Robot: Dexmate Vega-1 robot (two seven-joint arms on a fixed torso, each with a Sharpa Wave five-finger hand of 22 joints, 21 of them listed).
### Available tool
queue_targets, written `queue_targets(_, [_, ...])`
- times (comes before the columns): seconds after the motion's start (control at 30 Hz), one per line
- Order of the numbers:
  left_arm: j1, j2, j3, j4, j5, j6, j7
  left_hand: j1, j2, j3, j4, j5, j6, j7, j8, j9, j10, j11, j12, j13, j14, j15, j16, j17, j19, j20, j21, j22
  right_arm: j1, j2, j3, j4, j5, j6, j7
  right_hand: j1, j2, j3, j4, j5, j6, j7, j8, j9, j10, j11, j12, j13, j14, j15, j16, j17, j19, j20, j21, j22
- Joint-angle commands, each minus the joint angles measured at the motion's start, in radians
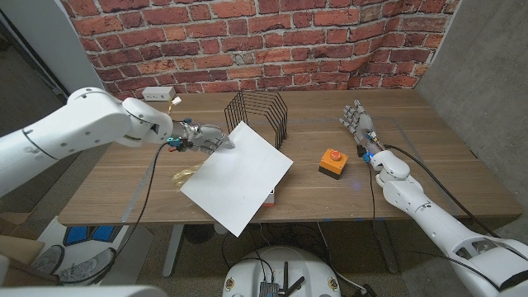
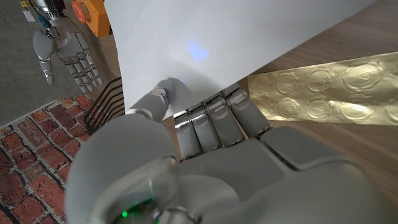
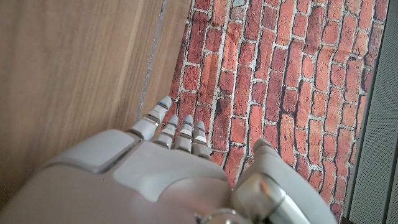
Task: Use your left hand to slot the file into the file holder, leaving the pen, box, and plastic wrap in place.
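Your left hand (image 1: pixel 200 137) is pinching the far corner of the flat white file (image 1: pixel 238 176) between thumb and fingers (image 2: pixel 214 119), holding it tilted just near of the black wire file holder (image 1: pixel 257 115). Gold embossed plastic wrap (image 2: pixel 323 93) is lying beneath it. Your right hand (image 1: pixel 360 125) is waiting at the right, fingers straight and apart, gripping nothing, beyond the orange box (image 1: pixel 332 162).

White rounded arms carry grey segmented hands (image 1: pixel 360 124), black cables trailing along each forearm.
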Motion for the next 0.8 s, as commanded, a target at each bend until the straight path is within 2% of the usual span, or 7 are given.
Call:
queue_targets(0.03, [-0.053,-0.002,0.061,-0.055,0.183,0.008,-0.063,-0.002,0.004,0.010,-0.001,-0.004,-0.005,0.001,-0.001,0.002,-0.007,-0.001,-0.004,0.003,-0.009,-0.034,-0.003,0.001,-0.008,-0.030,-0.001,0.002,-0.008,-0.003,0.003,-0.007,0.003,0.000,-0.001,-0.007,0.036,0.010,0.002,0.000,0.005,0.001,0.000,0.002,0.001,0.007,0.002,0.000,-0.002,0.001,0.008,0.000,0.010,-0.001,0.006,0.002])
queue_targets(0.27, [-0.058,0.003,0.084,-0.096,0.280,0.001,-0.069,-0.003,0.004,0.010,0.000,-0.005,-0.005,-0.001,-0.002,0.002,-0.008,-0.004,-0.005,0.003,-0.010,-0.034,-0.002,0.001,-0.010,-0.030,-0.001,0.002,-0.017,-0.008,0.006,-0.019,0.005,-0.001,-0.003,-0.007,0.035,0.011,0.001,0.000,0.005,0.001,0.000,0.002,0.002,0.006,0.002,0.000,-0.002,0.001,0.008,0.000,0.011,-0.001,0.006,0.002])
queue_targets(0.53, [-0.030,0.023,0.088,-0.108,0.381,-0.077,-0.095,-0.003,0.005,0.010,0.000,-0.005,-0.003,-0.002,-0.001,0.003,-0.006,-0.006,-0.005,0.004,-0.009,-0.035,0.000,0.002,-0.008,-0.031,0.001,0.003,-0.020,-0.008,0.006,-0.021,0.007,-0.001,-0.003,-0.008,0.035,0.011,0.002,-0.001,0.007,0.002,0.001,0.002,0.002,0.008,0.002,0.000,-0.002,0.001,0.008,-0.001,0.011,0.000,0.005,0.002])
queue_targets(0.7, [-0.057,0.031,0.117,-0.108,0.467,-0.102,-0.155,-0.003,0.007,0.011,0.000,-0.005,-0.002,-0.007,-0.001,0.003,-0.005,-0.006,-0.004,0.004,-0.009,-0.036,0.001,0.003,-0.008,-0.031,0.001,0.003,-0.010,0.003,0.004,-0.005,0.006,0.005,-0.003,-0.008,0.036,0.013,0.001,0.000,0.008,0.002,0.001,0.002,0.001,0.007,0.002,0.000,0.000,0.003,0.009,-0.001,0.012,0.002,0.006,0.002])
queue_targets(0.8, [-0.089,0.024,0.149,-0.110,0.528,-0.086,-0.199,-0.003,0.007,0.011,0.000,-0.005,-0.001,-0.008,-0.001,0.003,-0.003,-0.007,-0.004,0.004,-0.011,-0.036,0.001,0.003,-0.009,-0.031,0.001,0.004,-0.003,0.010,0.002,0.007,0.006,0.009,0.001,-0.008,0.036,0.013,0.001,-0.001,0.008,0.001,0.001,0.002,0.001,0.007,0.002,0.000,0.000,0.003,0.009,-0.001,0.013,0.004,0.006,0.002])
